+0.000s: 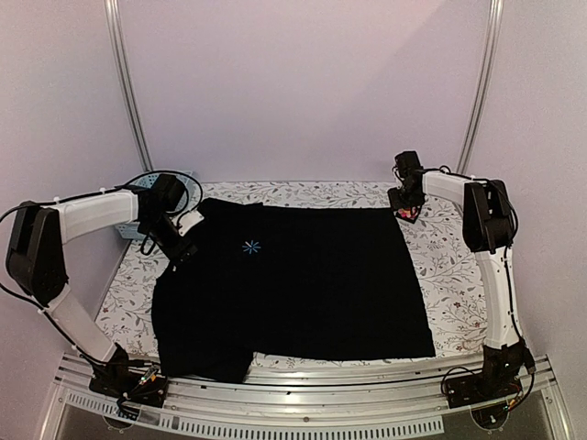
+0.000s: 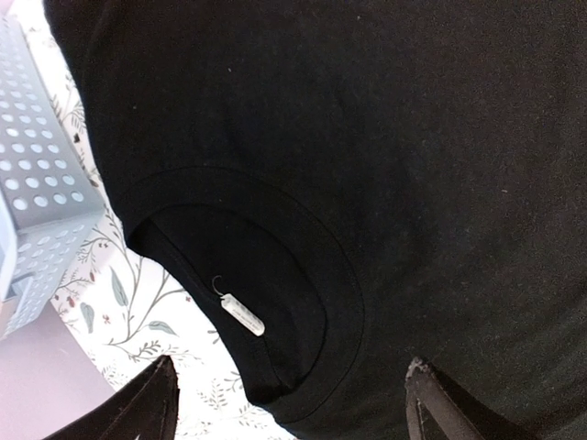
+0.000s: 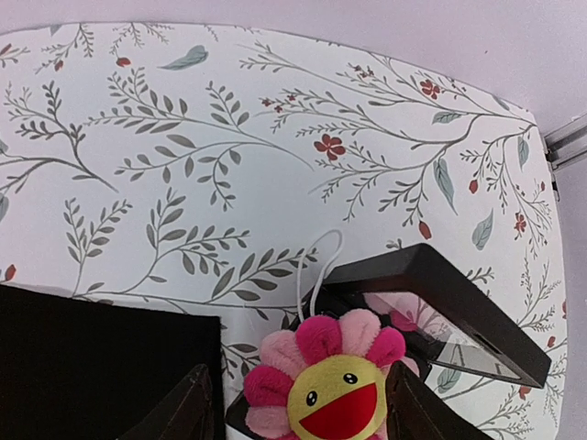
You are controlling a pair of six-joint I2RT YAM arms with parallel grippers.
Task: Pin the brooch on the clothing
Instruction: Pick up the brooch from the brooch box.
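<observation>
I'm driving this from afar, and it reads as a robotics lab test cell, not a home. Plain pale walls [image 1: 303, 92] close the bench in at the back and both sides, with bare metal tubes [image 1: 128, 92] rising in the corners. The near edge is slotted aluminium framing [image 1: 321, 390], with the left arm [image 1: 92, 213] and right arm [image 1: 495, 275] bolted onto it and black cables [image 1: 188, 179] lying exposed. A floral-print cloth [image 1: 449, 275] covers the table, and a grey perforated bin [image 2: 37, 156] sits at its side.

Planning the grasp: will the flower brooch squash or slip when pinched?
The brooch looks plush, with padded petals, so it would likely squash rather than crack. It is probably light for its size, and the fuzzy surface should resist slipping.
</observation>
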